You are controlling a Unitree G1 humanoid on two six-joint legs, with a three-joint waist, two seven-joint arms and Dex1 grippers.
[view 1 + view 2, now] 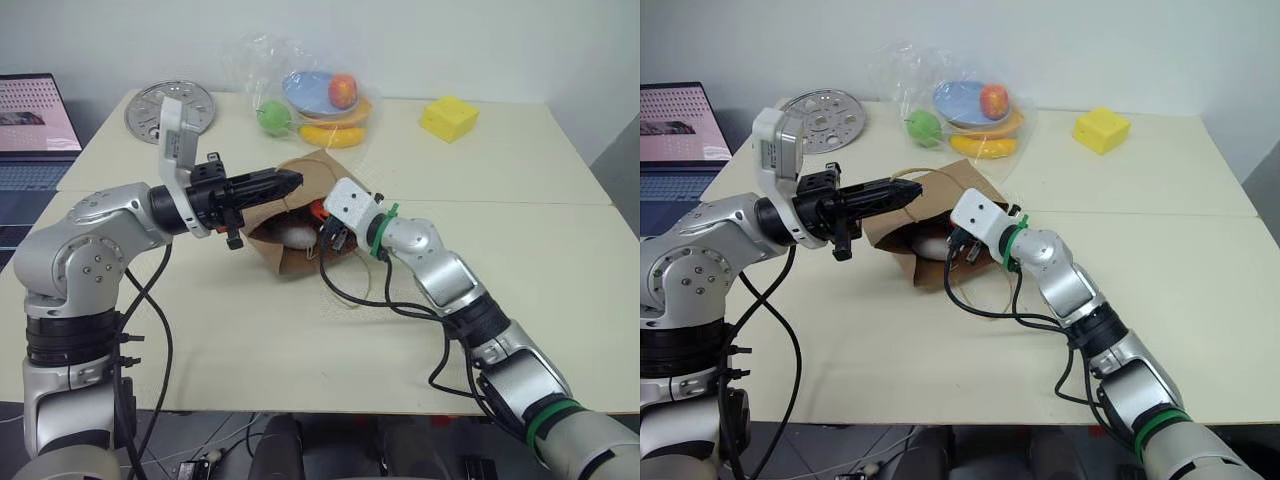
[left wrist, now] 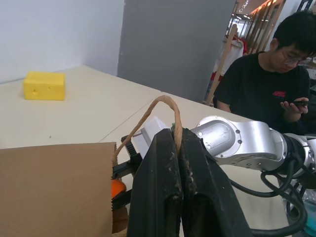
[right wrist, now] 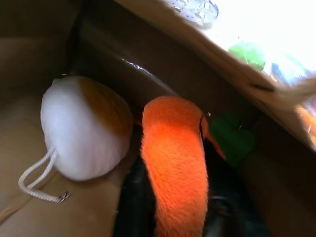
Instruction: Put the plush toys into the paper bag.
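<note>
Inside the paper bag, the right gripper has its fingers pinching the orange carrot plush; the jaws sit either side of its body. Right wrist view gives the inside of the bag: carrot's green leaves point toward the back wall, and the white egg plush lies just beside the carrot on the bag's lower side, yellow patch up, with a white cord loop trailing off it. Gripper fingers are dark and mostly hidden under the carrot there.

Head views add the outside: bag lies on its side on the table, mouth toward the robot's right, right gripper's white wrist block at the mouth. A bit of white plush and a sliver of orange show in the opening; the faces cannot be made out.

Left gripper is pressed together on the bag's twine handle, held above the table and keeping the mouth's upper edge lifted. Left wrist view shows the twine loop arching out between the fingers.

Further back on the table: yellow cheese-like block, clear plastic bag of fruit, perforated metal disc. Laptop sits at far left, cut off by the frame. A person looking at a phone sits beyond the table.
</note>
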